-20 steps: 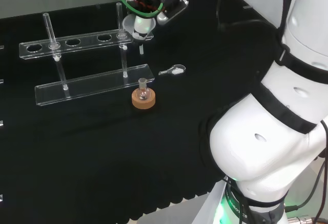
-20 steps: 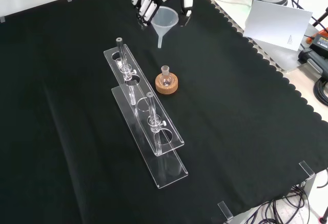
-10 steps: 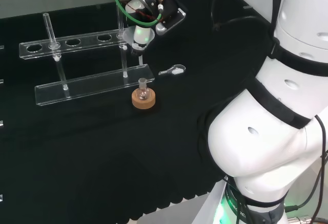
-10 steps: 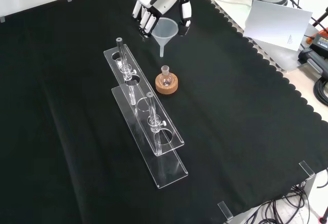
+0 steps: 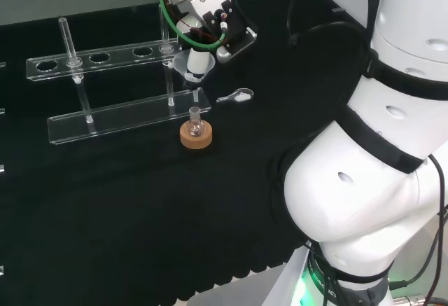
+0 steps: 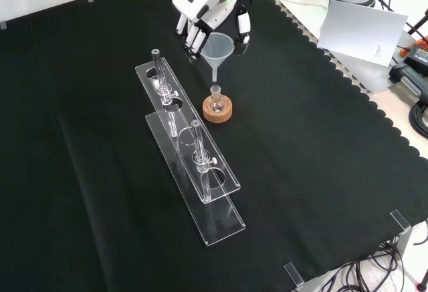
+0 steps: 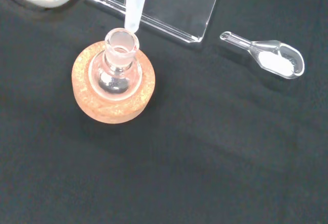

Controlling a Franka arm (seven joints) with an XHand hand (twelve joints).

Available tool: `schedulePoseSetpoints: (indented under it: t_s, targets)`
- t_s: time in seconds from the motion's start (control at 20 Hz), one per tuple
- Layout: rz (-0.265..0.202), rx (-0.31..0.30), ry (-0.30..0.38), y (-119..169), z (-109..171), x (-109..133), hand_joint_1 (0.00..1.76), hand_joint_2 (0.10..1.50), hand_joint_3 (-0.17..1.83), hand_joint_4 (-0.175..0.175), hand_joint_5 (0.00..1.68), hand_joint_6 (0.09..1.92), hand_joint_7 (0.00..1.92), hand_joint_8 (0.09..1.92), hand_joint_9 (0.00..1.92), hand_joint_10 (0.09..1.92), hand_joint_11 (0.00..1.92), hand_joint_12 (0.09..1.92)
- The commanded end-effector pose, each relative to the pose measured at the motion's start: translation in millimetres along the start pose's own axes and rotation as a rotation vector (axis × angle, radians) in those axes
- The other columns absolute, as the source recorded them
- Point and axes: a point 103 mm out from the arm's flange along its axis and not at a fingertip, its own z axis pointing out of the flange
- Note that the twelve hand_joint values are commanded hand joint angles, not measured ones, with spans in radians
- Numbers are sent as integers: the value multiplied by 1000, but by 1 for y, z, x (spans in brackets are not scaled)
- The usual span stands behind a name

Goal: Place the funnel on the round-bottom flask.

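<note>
While my hand (image 6: 212,13) carries the funnel (image 6: 218,47) by its cone, fingers and thumb curled round the rim, everything turns on one line: the stem against the mouth of the flask (image 6: 215,95).

The flask sits upright in its cork ring (image 6: 218,111) on the desk (image 6: 321,172), neck pointing straight up. In the front view the funnel hangs above it, stem down, the tip apart from the neck and not yet in it. In the wrist view the stem (image 7: 134,8) ends right at the edge of the flask's mouth (image 7: 122,42), so I judge it nearly lined up but a shade off centre (whether that offset is real or just the slant of the view, I cannot tell).

The funnel's long axis looks close to vertical, matching the neck, which is what I want. My judgement is that the coming move is a small sideways nudge to bring the tip over the middle of the mouth, then a straight descent along that axis until the cone rests on the neck.

Just beside the flask stands the clear rack (image 6: 190,155), and a small scoop (image 7: 266,59) lies near the flask just off the end of the rack; neither is in the stem's path.
</note>
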Motion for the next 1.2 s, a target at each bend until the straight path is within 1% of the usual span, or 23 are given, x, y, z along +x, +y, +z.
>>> schedulePoseSetpoints:
  t_s: [0.05, 0.35, 0.75, 0.95, 1.2]
  targets:
    - [-8, 7, 1, 2, 7, 5, 897, 750, 699, -4, 607, 690, 613, 659, 1006, 419, 588, 1264]
    - [-9, 6, 15, 0, 14, 4, 894, 751, 700, -4, 607, 691, 612, 663, 1005, 423, 587, 1265]
    - [-11, 18, 7, 5, 15, 8, 894, 752, 700, -4, 611, 693, 611, 666, 1003, 427, 585, 1266]
    - [-13, 15, -2, 11, 15, 13, 893, 752, 700, -5, 613, 693, 610, 668, 1003, 429, 585, 1267]
    - [-11, 22, 1, 12, 16, 13, 892, 753, 700, -5, 617, 694, 609, 669, 1002, 431, 585, 1267]
